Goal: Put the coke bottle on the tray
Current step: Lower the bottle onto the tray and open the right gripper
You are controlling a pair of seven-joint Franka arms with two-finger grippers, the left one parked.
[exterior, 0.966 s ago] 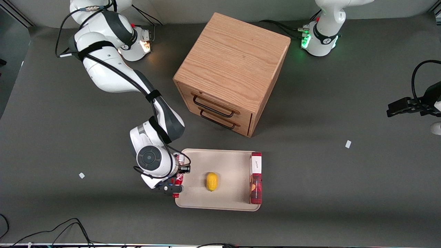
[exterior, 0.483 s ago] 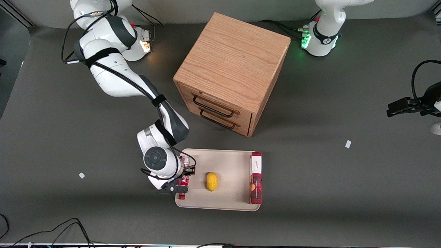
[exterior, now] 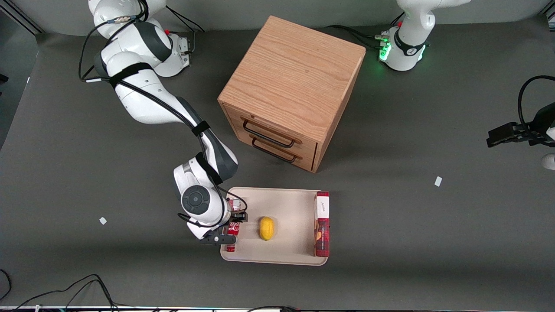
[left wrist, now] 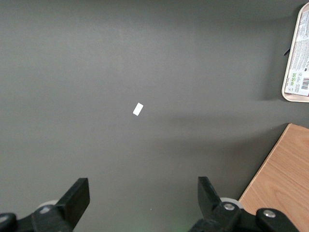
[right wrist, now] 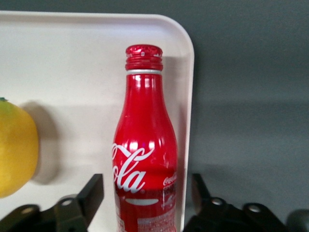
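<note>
The red coke bottle [exterior: 232, 227] lies on its side on the cream tray [exterior: 286, 203], just inside the rim at the working arm's end. Its cap points toward the front camera. My gripper [exterior: 230, 226] hovers right over it. In the right wrist view the bottle [right wrist: 145, 159] lies between the two black fingers [right wrist: 91, 192] with a gap on each side, so the gripper [right wrist: 145, 187] is open and not touching it. The tray's rounded corner [right wrist: 186, 43] shows beside the cap.
A yellow lemon [exterior: 266, 228] lies mid-tray, close beside the bottle, and also shows in the right wrist view [right wrist: 14, 150]. A red box with a white label [exterior: 322, 225] lies along the tray's other end. A wooden drawer cabinet [exterior: 290, 86] stands farther from the camera than the tray.
The gripper and the bottle have moved down and a little sideways by the tray's rim, toward the lemon. Most of that shift came in the first half second.
</note>
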